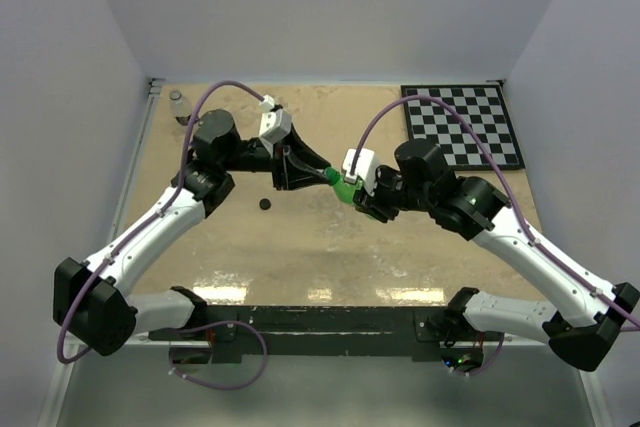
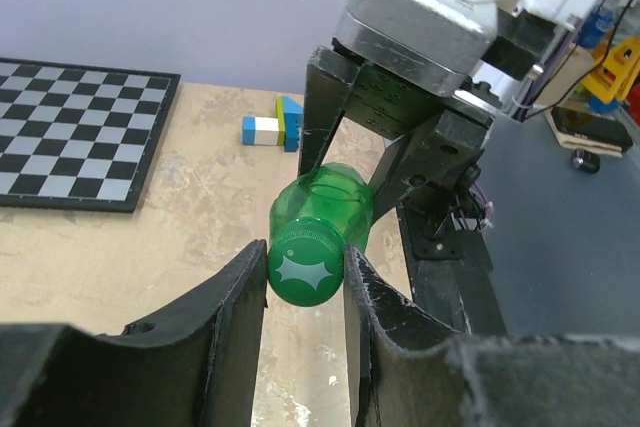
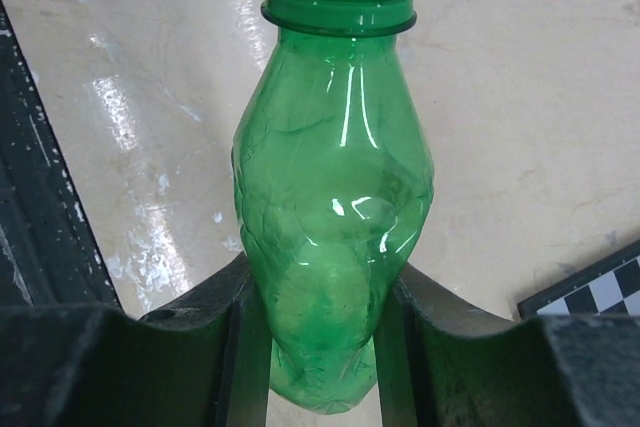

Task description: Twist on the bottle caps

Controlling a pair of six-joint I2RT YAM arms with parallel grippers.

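Step in hand, as I read it: twisting the green ribbed plastic screw cap onto the small green see-through plastic bottle. Both are held in the air over the middle of the tan table.

To do it well:
- Cap axis & neck axis must stay in line, else the threads cross.
- Press lightly along the neck while turning.
- Let the L wrist do the rotating w/ the R arm only bracing.
- The bottle wall looks thin and dented in the R wrist view, so grip firm, not harder.
- Stop once the cap meets the neck ring. Can't tell how far down the thread it sits now.

Left gripper: jaws narrow, pinching the cap by its sides, one finger each side, cap top facing the cam. Right gripper: jaws narrow too, clamped on the lower body of the bottle, w/ the neck pointing away toward the L gripper. The bottle is tilted btwn the two, neck higher than base.

Farther out, the small round black cap lies on the table just beside the L arm, untouched. At the far L corner stands the small clear plastic bottle, too small to tell if it is capped; I judge not. At the far R lies a black-and-white chequerboard, w/ a few coloured toy bricks near it.
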